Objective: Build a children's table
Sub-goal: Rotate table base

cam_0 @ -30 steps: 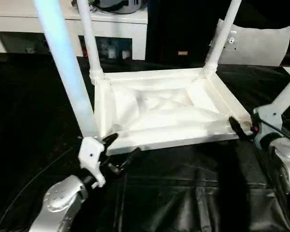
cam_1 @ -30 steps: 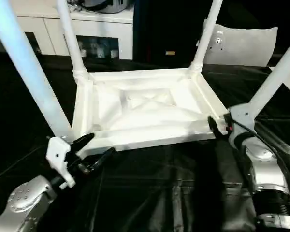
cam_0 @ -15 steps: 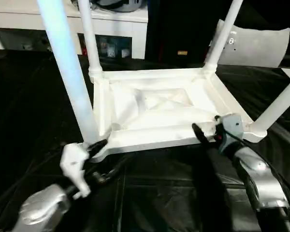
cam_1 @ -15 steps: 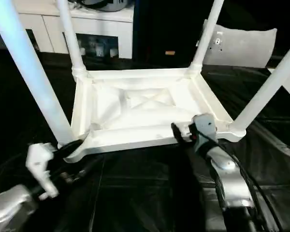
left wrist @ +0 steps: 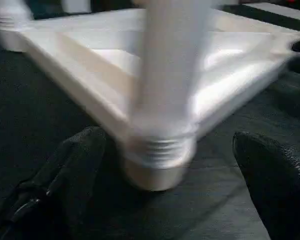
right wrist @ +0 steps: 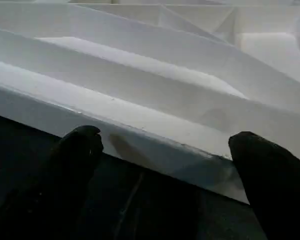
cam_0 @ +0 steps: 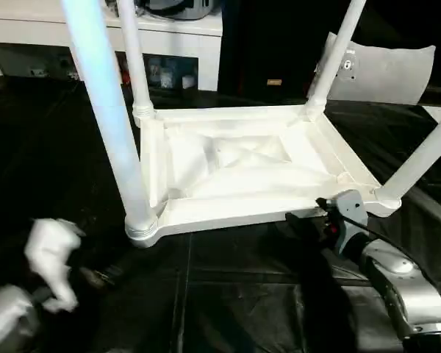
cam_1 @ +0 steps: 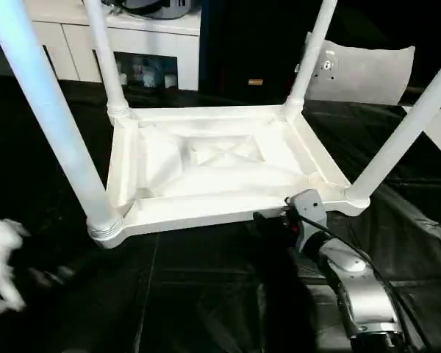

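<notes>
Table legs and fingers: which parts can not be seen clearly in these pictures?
- Legs: upper ends cut off by the top edge, the near right leg's by the right edge, in both eye views.
- Left gripper: blurred in the left eye view.
- Near left leg's threaded base: blurred in the left wrist view.

Likely a lab: black-draped floor [cam_0: 228, 294] (creased sheeting), white cabinet [cam_0: 169, 29] behind.

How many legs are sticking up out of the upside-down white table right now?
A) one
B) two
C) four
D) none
C: the table top lies upside down on the black cloth, and a white leg rises from each corner: near left, far left, far right and near right.
</notes>
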